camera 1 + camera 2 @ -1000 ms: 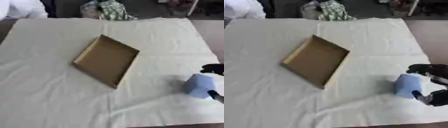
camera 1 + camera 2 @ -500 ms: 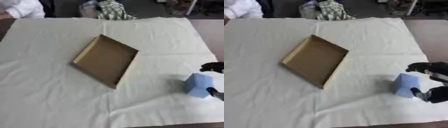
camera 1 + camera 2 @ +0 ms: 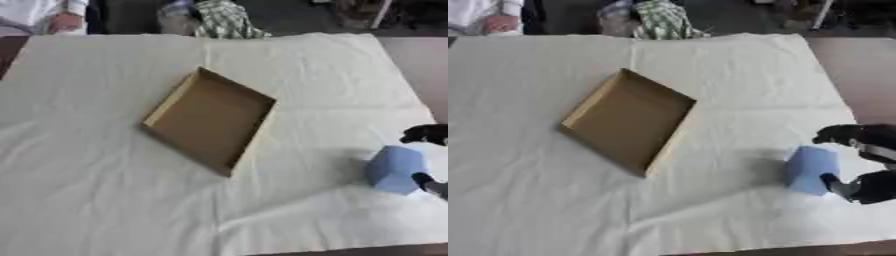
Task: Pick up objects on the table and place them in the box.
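Grabbing the blue block (image 3: pixel 810 169) looks like the job right now, and the right hand (image 3: pixel 866 165) has its black fingers (image 3: pixel 837 134) above the block and its thumb (image 3: pixel 835 183) at the block's lower side, but it is not yet pinching the block between them. The block sits on the white cloth (image 3: pixel 737 90) near the right edge of the table, well apart from the brown box (image 3: pixel 626 120), which lies open and tilted in the middle with nothing in it. To do this step well, I think the hand should get a good hold on both sides before it lifts, then lift the block high enough to clear the box wall, carry it left and set it down inside. Most of the right hand is cut off at the picture's edge, so how the rest of it sits on the block is hard to tell. No left hand shows in either view. The block is still on the cloth
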